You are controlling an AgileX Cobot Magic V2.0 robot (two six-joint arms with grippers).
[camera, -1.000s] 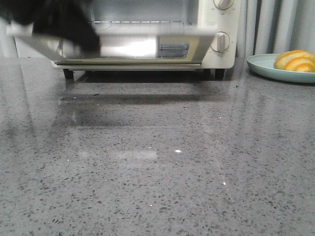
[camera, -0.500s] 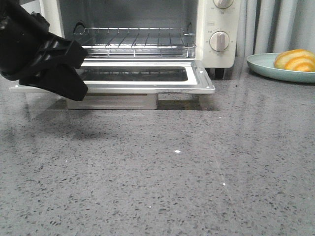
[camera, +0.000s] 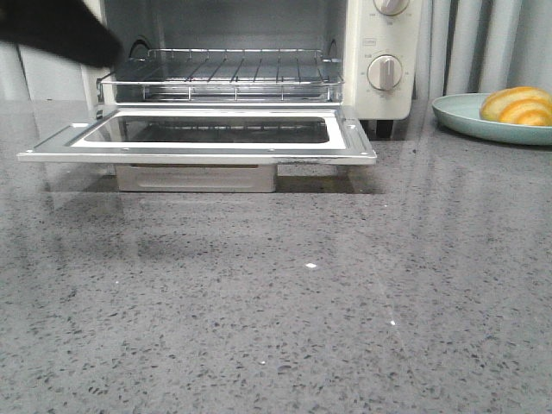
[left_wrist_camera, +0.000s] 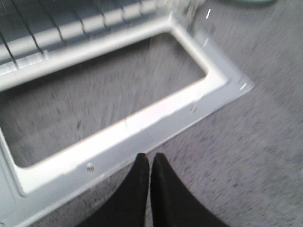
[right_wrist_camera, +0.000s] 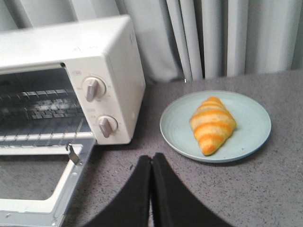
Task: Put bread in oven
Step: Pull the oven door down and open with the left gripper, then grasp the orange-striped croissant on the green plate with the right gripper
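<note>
The cream-white oven [camera: 379,52] stands at the back with its glass door [camera: 198,142] dropped flat and the wire rack [camera: 224,73] showing inside. It also shows in the right wrist view [right_wrist_camera: 94,61]. The bread [camera: 517,105], a striped golden croissant, lies on a pale green plate [camera: 461,116] to the oven's right; the right wrist view shows it too [right_wrist_camera: 211,124]. My left gripper [left_wrist_camera: 150,157] is shut and empty, above the door's front edge [left_wrist_camera: 142,127]; only a dark part of that arm [camera: 52,30] shows at the front view's top left. My right gripper [right_wrist_camera: 151,157] is shut and empty, short of the plate [right_wrist_camera: 246,142].
Grey speckled countertop [camera: 285,302] stretches in front of the oven. Grey curtains [camera: 483,43] hang behind the plate. A small latch hook [right_wrist_camera: 72,153] sticks up at the door's hinge corner.
The oven door has swung down from half-open to flat. My left gripper, which was at the door's left front, has risen up and away to the top left.
</note>
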